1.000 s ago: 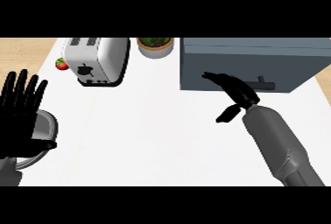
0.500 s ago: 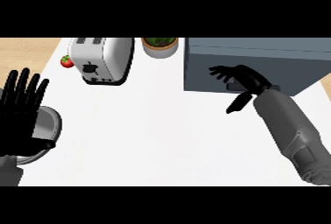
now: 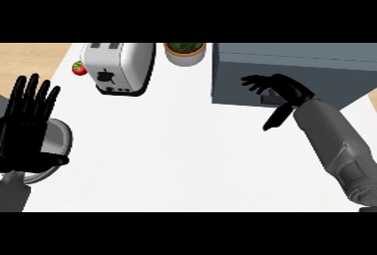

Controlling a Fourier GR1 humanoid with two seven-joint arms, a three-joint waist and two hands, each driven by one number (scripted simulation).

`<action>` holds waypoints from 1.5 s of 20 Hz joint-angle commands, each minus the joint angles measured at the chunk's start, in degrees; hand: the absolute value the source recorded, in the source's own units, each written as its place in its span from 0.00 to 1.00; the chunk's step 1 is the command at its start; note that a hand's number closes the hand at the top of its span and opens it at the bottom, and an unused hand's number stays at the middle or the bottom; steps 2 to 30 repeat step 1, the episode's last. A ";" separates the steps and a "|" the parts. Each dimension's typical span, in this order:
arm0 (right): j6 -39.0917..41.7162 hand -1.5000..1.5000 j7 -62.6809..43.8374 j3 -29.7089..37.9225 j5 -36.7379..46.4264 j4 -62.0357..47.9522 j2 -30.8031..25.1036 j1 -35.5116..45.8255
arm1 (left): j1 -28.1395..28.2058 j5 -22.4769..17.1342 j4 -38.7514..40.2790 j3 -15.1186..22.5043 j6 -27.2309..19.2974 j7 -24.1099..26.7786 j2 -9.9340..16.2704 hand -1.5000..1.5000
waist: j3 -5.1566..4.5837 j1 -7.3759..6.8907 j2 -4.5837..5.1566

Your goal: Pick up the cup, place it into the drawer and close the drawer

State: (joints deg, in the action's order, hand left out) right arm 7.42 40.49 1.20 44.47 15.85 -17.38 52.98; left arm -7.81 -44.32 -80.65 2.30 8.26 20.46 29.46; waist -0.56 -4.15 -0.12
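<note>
Right hand [image 3: 283, 89] spread wide against the front of the grey drawer unit [image 3: 294, 62], fingers splayed just above the dark handle [image 3: 271, 101], thumb hanging down, holding nothing. Left hand [image 3: 29, 122] open and flat at the left edge, fingers up, resting over a round metal vessel [image 3: 62, 142], too hidden to name as the cup or as something else. No cup plainly in sight anywhere on the white counter [image 3: 184, 154]: either shut away inside the drawer or masked by the left hand.

Drawer front looking flush or nearly so, though hard to judge from steeply above.

2 risks, judged from here:
- splayed fingers sliding past the handle instead of bearing on the front, leaving the drawer short of closed, or skewing a push made off-centre
- a hand catching between front and frame, should any gap remain

Toaster [image 3: 117, 67], potted plant [image 3: 184, 52] and a small red fruit [image 3: 79, 68] well apart from the work, unlikely to be struck.
</note>
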 commanded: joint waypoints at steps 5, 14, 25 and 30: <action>-2.94 0.00 -6.73 2.35 -0.03 -4.28 -3.50 4.04 | -0.37 0.88 0.76 -0.26 0.37 -0.08 0.65 0.00 | 0.74 -0.98 2.30; -2.94 0.00 -6.73 2.35 -0.03 -4.28 -3.50 4.04 | -0.37 0.88 0.76 -0.26 0.37 -0.08 0.65 0.00 | 0.74 -0.98 2.30; -2.94 0.00 -6.73 2.35 -0.03 -4.28 -3.50 4.04 | -0.37 0.88 0.76 -0.26 0.37 -0.08 0.65 0.00 | 0.74 -0.98 2.30; -2.94 0.00 -6.73 2.35 -0.03 -4.28 -3.50 4.04 | -0.37 0.88 0.76 -0.26 0.37 -0.08 0.65 0.00 | 0.74 -0.98 2.30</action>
